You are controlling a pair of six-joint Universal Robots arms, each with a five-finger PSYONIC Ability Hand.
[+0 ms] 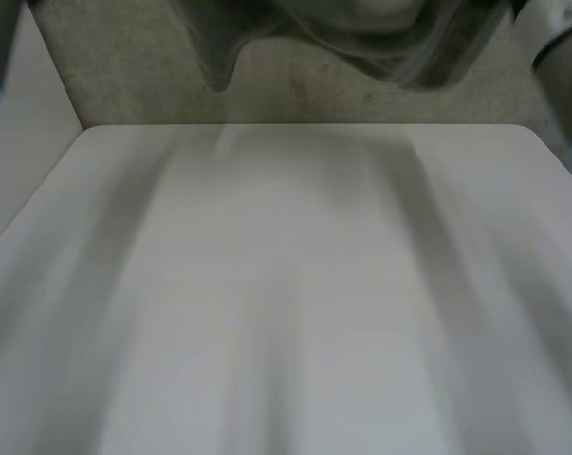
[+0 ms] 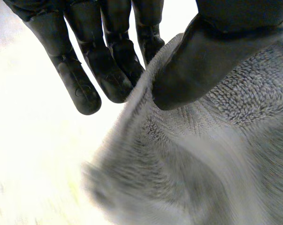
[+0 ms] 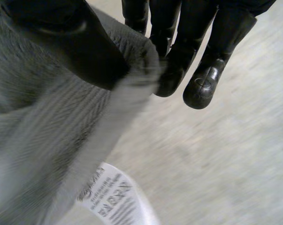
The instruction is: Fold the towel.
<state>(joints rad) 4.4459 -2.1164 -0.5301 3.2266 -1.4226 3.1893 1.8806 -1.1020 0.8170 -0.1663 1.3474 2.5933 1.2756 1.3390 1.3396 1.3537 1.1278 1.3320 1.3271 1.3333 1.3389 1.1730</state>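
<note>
Seemingly a bare test lab: a smooth white round-cornered tabletop (image 1: 295,284) is standing here, speckled grey-beige concrete (image 1: 143,85) showing beyond its far edge.

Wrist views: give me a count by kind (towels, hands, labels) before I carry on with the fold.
grey towel: 1
hands pinching it: 2, left hand and right hand
white label on the towel: 1
Total: 4

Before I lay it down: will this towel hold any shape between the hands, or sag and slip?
Probably floppy: the towel drapes in folds below the pinch of the left hand. Unlikely to slip: its looped pile looks grippy under the thumb of the right hand. Seems light, since edge pinches alone carry it.
</note>
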